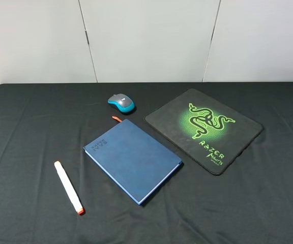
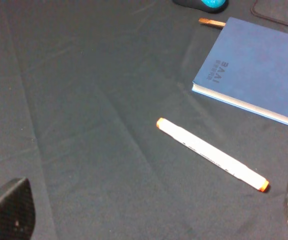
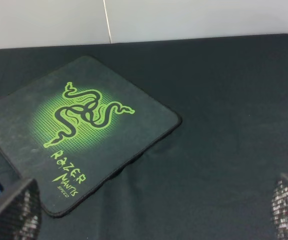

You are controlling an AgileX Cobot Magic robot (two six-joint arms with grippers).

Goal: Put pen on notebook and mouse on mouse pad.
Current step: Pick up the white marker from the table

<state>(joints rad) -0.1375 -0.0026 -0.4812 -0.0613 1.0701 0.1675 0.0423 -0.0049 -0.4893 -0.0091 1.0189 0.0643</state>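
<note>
The white pen (image 1: 68,187) with an orange-red tip lies on the black cloth at the front left, apart from the dark blue notebook (image 1: 132,159) in the middle. Behind the notebook sits the grey and turquoise mouse (image 1: 121,102), off the black mouse pad (image 1: 203,129) with the green snake logo at the right. Neither arm shows in the high view. My left gripper (image 2: 151,220) is open above the cloth, the pen (image 2: 211,155) and notebook (image 2: 256,75) ahead of it. My right gripper (image 3: 151,215) is open, with the mouse pad (image 3: 79,130) ahead of it.
A black cloth (image 1: 24,132) covers the whole table. White wall panels (image 1: 146,35) stand behind its far edge. The notebook's orange ribbon (image 1: 116,118) sticks out toward the mouse.
</note>
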